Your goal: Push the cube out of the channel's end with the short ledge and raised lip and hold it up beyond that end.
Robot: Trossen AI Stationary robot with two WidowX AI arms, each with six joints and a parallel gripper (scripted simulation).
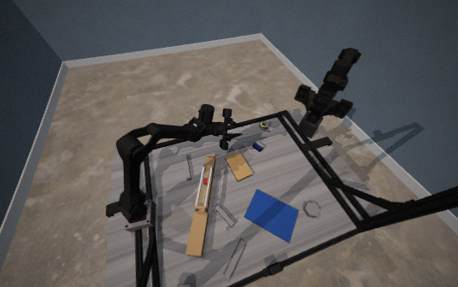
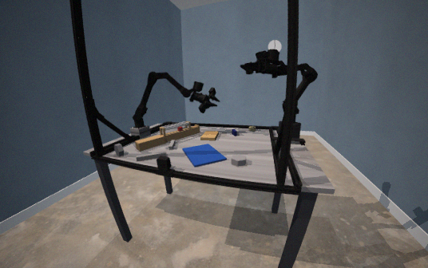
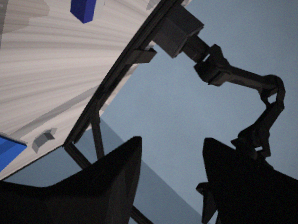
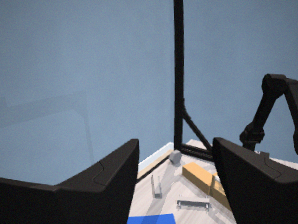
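In the top view, the cube [image 1: 206, 181] [image 2: 180, 128] sits in the channel [image 1: 196, 235] [image 2: 149, 142] [image 4: 197, 175], long axis one-to-seven o'clock, at seven o'clock from the nearer left gripper [image 1: 237, 136] [image 2: 218, 103] [image 3: 173, 139], its fingers spread and empty.
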